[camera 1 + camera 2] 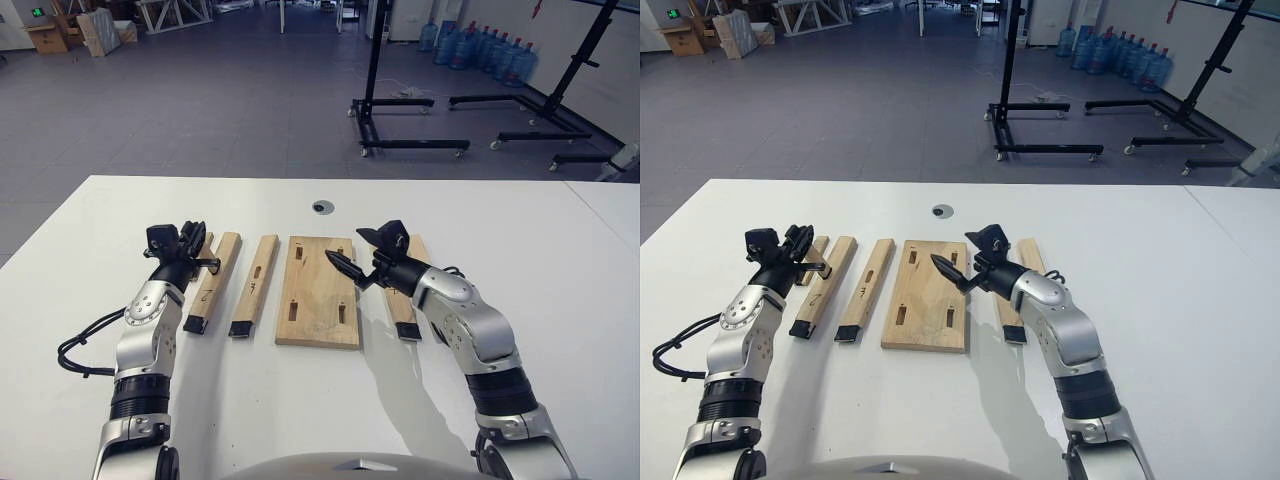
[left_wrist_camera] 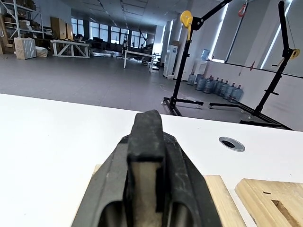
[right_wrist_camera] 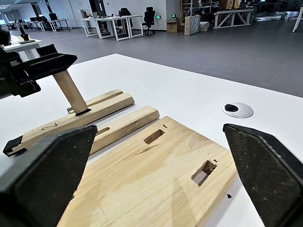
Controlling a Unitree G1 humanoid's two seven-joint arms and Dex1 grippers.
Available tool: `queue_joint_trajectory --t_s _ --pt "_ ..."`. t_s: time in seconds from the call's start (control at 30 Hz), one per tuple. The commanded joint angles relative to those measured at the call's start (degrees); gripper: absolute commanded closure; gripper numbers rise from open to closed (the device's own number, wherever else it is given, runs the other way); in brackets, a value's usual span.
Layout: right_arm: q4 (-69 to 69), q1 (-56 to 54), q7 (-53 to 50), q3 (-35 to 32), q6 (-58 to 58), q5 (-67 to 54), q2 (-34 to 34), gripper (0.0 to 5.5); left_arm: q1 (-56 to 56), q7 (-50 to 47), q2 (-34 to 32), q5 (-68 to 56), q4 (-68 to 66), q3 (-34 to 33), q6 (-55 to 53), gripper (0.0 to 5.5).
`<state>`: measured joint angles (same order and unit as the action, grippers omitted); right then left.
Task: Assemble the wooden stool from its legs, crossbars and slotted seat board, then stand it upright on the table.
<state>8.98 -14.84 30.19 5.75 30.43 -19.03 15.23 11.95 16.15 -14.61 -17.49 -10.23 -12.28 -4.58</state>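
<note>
Hovering with jaws spread wide, the right gripper point(image 1: 364, 250) is held above the seat board point(image 1: 316, 295); a tilted crossbar point(image 3: 71, 91) is clamped by the left gripper point(image 1: 190, 243), over a leg point(image 1: 216, 275).

We show the seat board point(image 1: 318, 290) as pale, bare wood, matt, with visible grain and rough-edged slots. The legs point(image 1: 256, 283) are of the same unfinished wood, and each ends in a matt black cap point(image 1: 240, 329), plastic or rubber, we cannot tell which. The crossbar point(image 3: 71, 91) clamped in the left gripper point(image 1: 193, 238) is light, smooth wood. We note that the left gripper and right gripper point(image 1: 347, 245) look like matt black plastic, while the arm shells point(image 1: 470, 320) are smooth silver with a soft sheen. The table point(image 1: 480, 220) is white, smooth and matt. The cable point(image 1: 80, 350) is black and rubbery.
</note>
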Motion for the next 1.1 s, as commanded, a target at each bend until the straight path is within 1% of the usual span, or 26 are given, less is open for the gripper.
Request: queue_joint_trajectory --t_s 0.03,0.3,0.47,0.53,0.57,0.6,0.87,1.0,1.1 --pt "-0.5 -0.5 0.0 0.2 -0.6 0.7 0.2 0.6 -1.8 0.8 0.2 2.6 -2.7 2.0 1.2 5.11" --pt "-0.8 -0.6 -0.1 0.5 -0.9 0.8 0.2 0.6 -4.0 1.9 1.5 4.0 -7.2 3.6 4.1 5.11" --pt "-0.7 -0.5 -0.1 0.7 -0.9 0.7 0.1 0.6 -3.8 1.8 1.2 3.8 -6.2 4.0 3.6 5.11" --pt "-0.8 -0.6 -0.2 0.7 -1.0 0.8 -0.1 0.6 -3.3 2.1 1.0 3.7 -5.4 4.4 2.7 4.73" --pt "-0.9 -0.6 -0.3 0.7 -1.0 0.8 -0.1 0.6 -3.2 1.9 1.0 3.8 -5.1 4.5 2.5 4.68" --pt "-0.9 -0.6 -0.3 0.7 -1.1 0.8 -0.1 0.6 -3.1 1.9 1.0 3.7 -4.7 4.5 1.9 4.45" --pt "-1.5 -1.0 -0.4 0.7 -1.3 0.9 -0.4 0.6 -1.9 1.1 0.8 3.4 -1.6 4.1 -1.3 3.39" --pt "-1.5 -1.1 -0.5 0.8 -1.5 1.0 -0.5 0.6 -1.7 -2.2 -1.0 2.9 6.5 1.3 -5.7 2.79" --pt "-1.7 -1.3 -0.5 0.9 -1.7 1.2 -0.7 0.6 -0.6 -4.9 -3.2 1.3 15.0 -1.7 -13.1 2.79"
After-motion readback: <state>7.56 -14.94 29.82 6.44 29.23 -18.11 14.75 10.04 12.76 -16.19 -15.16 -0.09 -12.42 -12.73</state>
